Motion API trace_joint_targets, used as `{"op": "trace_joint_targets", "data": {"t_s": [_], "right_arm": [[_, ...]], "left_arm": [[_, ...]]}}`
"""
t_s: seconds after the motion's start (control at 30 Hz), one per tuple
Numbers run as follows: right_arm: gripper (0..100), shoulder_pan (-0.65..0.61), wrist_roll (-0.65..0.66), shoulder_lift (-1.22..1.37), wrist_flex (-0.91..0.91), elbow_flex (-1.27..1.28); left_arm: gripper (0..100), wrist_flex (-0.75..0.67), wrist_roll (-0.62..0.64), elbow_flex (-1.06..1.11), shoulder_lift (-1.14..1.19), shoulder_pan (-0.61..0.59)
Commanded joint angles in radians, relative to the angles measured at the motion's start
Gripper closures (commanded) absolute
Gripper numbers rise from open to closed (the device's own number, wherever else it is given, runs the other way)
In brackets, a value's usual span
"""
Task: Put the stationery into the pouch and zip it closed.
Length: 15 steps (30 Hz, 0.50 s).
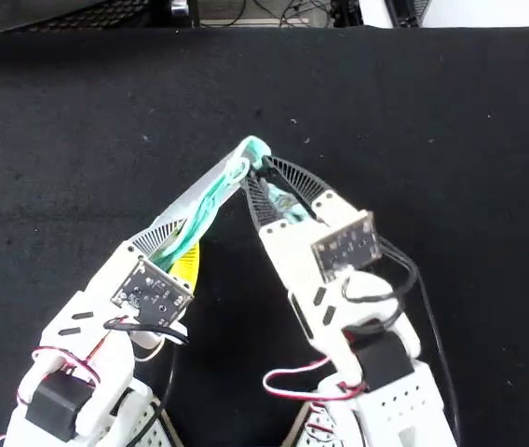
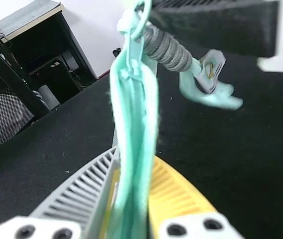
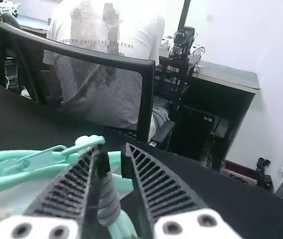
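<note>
Left gripper (image 1: pixel 186 218) is clenched along the mint-edged pouch (image 1: pixel 210 200); right gripper (image 3: pixel 110 152) grasps the grey pull cord (image 3: pixel 106 194) at the pouch's far tip. Open black cloth (image 1: pixel 106 112) spreads far, left and right. Both arms stretch from the near edge, meeting in a V

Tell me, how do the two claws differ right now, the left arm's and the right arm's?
The left gripper has one grey finger and one yellow one; the right gripper has two black ones. The left gripper is clamped on the mint zip edge of the pouch; the right gripper pinches the grey cord at the zip's end. Both have ribbed fingers, and both are shut.
</note>
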Motion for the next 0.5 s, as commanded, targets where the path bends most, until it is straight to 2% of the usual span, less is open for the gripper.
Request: {"op": "trace_joint_targets", "data": {"t_s": [0.0, 0.37, 0.47], "right_arm": [[98.5, 0.117, -0.009, 0.082, -0.092, -0.028], [98.5, 0.123, -0.017, 0.114, -0.038, -0.058], [97.9, 0.083, -0.017, 0.099, 0.075, -0.088]], "left_arm": [[97, 0.02, 0.012, 0.01, 0.003, -0.007], [97, 0.02, 0.011, 0.012, 0.003, -0.007], [97, 0.02, 0.011, 0.012, 0.003, -0.007]]}}
